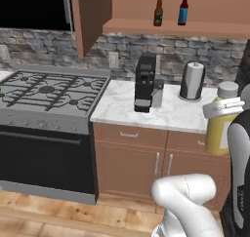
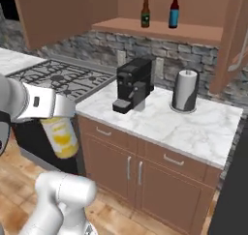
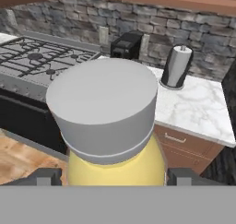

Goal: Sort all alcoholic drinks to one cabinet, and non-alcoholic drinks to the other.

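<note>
The open wall cabinet point(image 2: 160, 31) sits high at the far side, above the stone backsplash, its door point(image 1: 88, 16) swung out to the left. Below it the marble desk point(image 2: 193, 127) carries a black coffee machine point(image 2: 131, 85) and a paper towel holder point(image 2: 185, 90), with the stove point(image 1: 49, 92) off to the left. On the cabinet's shelf floor stand the two alcoholic drinks, upright and a little apart: the brown bottle point(image 2: 145, 12) on the left, the blue bottle point(image 2: 174, 11) on the right.

The yellow bottle point(image 2: 60, 137) is near the robot, off the desk and well short of it. The gripper point(image 3: 108, 177) has its fingers point(image 3: 44, 177) clamped on the bottle's body from either side, just under the whitish cap point(image 3: 103, 105). The bottle's long axis runs roughly upright, cap towards the hand camera.

Since this cabinet already holds the alcohol, the yellow bottle likely belongs in the other one, which I cannot locate here.
</note>
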Controlling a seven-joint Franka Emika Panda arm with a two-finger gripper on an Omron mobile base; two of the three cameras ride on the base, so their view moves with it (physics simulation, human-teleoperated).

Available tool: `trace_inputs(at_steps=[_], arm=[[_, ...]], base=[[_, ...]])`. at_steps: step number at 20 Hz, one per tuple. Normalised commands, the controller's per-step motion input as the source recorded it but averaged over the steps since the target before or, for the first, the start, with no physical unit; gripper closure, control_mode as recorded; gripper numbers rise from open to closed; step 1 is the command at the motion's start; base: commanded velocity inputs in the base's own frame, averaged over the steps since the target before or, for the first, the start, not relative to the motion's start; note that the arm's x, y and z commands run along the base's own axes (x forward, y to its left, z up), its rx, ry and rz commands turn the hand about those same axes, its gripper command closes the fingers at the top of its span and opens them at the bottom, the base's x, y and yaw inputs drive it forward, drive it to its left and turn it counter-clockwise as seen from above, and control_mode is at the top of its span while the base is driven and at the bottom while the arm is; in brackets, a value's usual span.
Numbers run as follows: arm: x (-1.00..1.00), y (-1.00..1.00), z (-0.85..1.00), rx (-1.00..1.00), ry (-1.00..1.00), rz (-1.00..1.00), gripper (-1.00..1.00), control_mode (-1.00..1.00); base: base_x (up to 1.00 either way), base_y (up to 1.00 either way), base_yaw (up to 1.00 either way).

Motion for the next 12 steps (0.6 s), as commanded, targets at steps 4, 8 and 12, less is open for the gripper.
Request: trace_inputs(at_steps=[4,8,12], arm=[[0.0,0.0,0.0,0.0,0.0,0.0,1.0,1.0],[0.0,0.0,0.0,0.0,0.0,0.0,1.0,1.0],[0.0,0.0,0.0,0.0,0.0,0.0,1.0,1.0]], base=[[-0.41,-0.39,0.56],[-0.6,-0.28,0.58],[-0.74,-0.1,0.58]])
